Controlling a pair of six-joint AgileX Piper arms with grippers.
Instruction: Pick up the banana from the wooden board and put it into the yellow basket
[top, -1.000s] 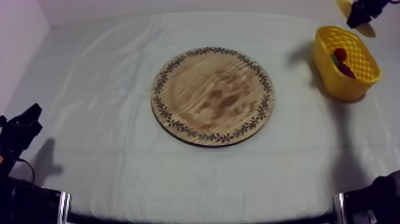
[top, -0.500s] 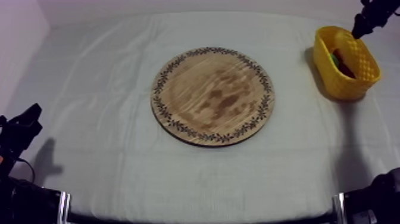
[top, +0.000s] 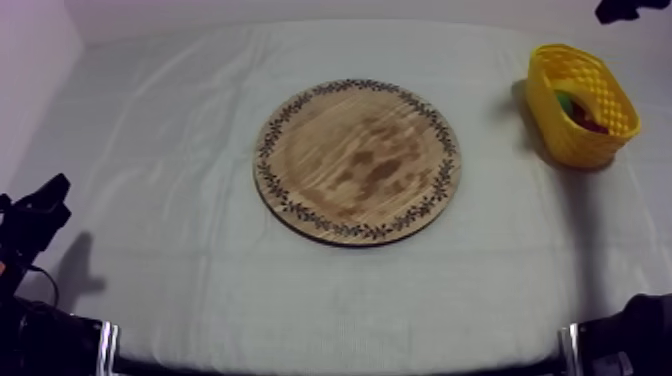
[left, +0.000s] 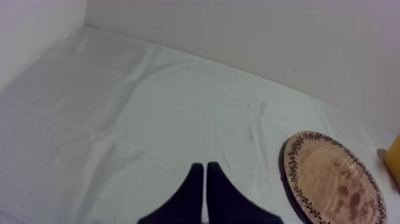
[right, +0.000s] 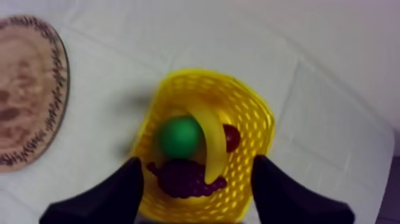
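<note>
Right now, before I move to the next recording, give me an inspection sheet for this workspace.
Surface: grey-white cloth, creased.
Job's things: wooden board mid-table, nothing on it; banana lying inside the yellow basket.
Clutter: green fruit, bunch of grapes, small red fruit, all in the basket.
Claws: left claw shut, over the cloth; right claw open above the basket.
Loose cables: nothing seen.
Surroundings: white wall beyond the cloth.

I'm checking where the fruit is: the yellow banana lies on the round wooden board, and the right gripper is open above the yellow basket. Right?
No: the yellow banana lies in the yellow basket, not on the round wooden board; the right wrist view shows it. The right gripper is open above it.
</note>
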